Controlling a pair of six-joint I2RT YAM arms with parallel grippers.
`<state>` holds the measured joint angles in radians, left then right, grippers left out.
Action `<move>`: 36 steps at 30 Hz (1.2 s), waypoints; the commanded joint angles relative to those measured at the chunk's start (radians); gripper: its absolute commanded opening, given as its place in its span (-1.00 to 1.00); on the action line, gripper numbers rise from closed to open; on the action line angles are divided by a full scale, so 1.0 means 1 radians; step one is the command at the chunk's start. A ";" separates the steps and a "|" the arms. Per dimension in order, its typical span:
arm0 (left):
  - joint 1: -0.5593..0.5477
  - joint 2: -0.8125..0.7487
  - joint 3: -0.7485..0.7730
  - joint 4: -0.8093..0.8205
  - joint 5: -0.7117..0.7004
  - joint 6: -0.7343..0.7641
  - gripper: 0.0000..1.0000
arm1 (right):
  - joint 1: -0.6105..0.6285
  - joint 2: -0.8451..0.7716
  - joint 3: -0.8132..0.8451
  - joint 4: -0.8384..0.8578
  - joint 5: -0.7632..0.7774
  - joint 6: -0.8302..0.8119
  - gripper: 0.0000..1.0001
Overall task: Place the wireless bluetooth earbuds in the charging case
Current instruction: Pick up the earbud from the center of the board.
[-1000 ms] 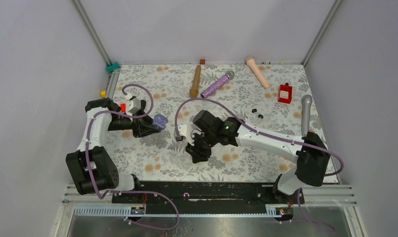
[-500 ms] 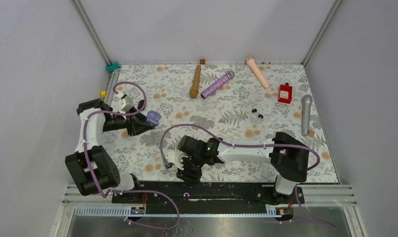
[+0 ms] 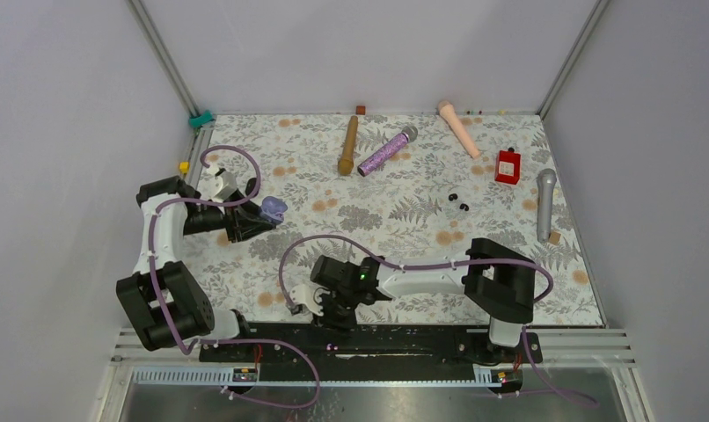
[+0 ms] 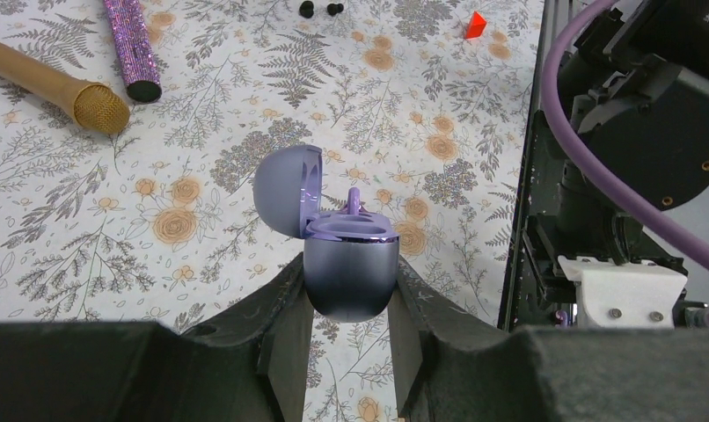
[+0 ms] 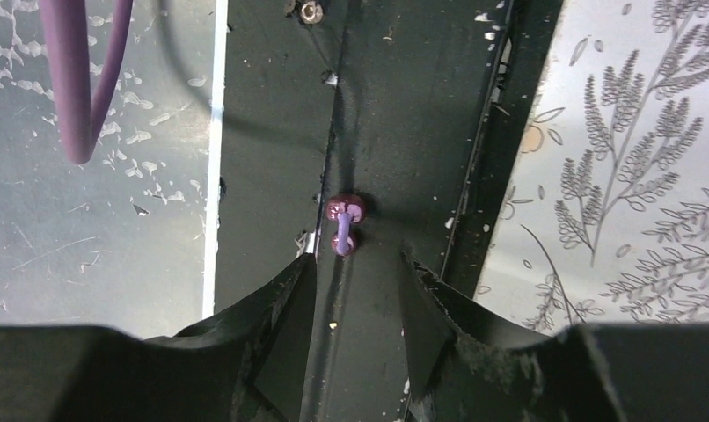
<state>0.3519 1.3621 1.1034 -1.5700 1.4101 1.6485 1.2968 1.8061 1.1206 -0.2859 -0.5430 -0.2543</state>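
My left gripper (image 4: 349, 274) is shut on the lilac charging case (image 4: 349, 272), held above the mat with its lid open. A lilac earbud (image 4: 353, 200) stands in one socket. The case also shows in the top view (image 3: 273, 209), at the left gripper (image 3: 256, 220). My right gripper (image 5: 355, 264) is open and empty, low over the black base rail (image 5: 404, 114) at the near edge. A second lilac earbud (image 5: 342, 224) lies on that rail just beyond its fingertips; it also shows in the top view (image 3: 332, 345). Two black earbuds (image 3: 457, 201) lie on the mat at right centre.
Along the back lie a gold microphone (image 3: 347, 145), a glittery purple microphone (image 3: 386, 149) and a pink microphone (image 3: 458, 127). A grey microphone (image 3: 544, 202) and a red block (image 3: 507, 165) lie at the right. The right arm's cable (image 3: 289, 255) loops over the mat.
My right arm has drawn back from the middle of the mat to the near edge, over the black rail. My left gripper shifted slightly left with the case.
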 commanded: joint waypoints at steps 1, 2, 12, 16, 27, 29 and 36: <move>0.005 -0.028 -0.004 -0.040 0.054 0.028 -1.00 | 0.032 0.016 -0.003 0.026 -0.025 0.011 -0.08; 0.006 -0.030 -0.004 -0.040 0.053 0.030 -1.00 | 0.035 0.019 -0.002 0.026 -0.024 0.010 -0.09; 0.004 -0.037 -0.010 -0.040 0.056 0.034 -1.00 | 0.066 0.048 0.004 0.024 0.009 0.012 -0.16; 0.005 -0.041 -0.012 -0.040 0.058 0.038 -1.00 | 0.065 0.055 0.008 0.024 0.025 0.015 -0.20; 0.004 -0.036 -0.021 -0.039 0.058 0.051 -1.00 | 0.067 0.050 0.021 0.023 0.036 0.024 -0.27; 0.004 -0.037 -0.022 -0.040 0.060 0.050 -1.00 | 0.066 0.048 0.024 0.023 0.048 0.027 -0.28; 0.004 -0.036 -0.024 -0.039 0.061 0.055 -1.00 | 0.065 0.037 0.033 0.023 0.064 0.039 -0.30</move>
<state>0.3519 1.3479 1.0859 -1.5700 1.4117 1.6688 1.3548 1.8553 1.1225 -0.2783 -0.4946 -0.2268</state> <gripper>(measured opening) 0.330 0.355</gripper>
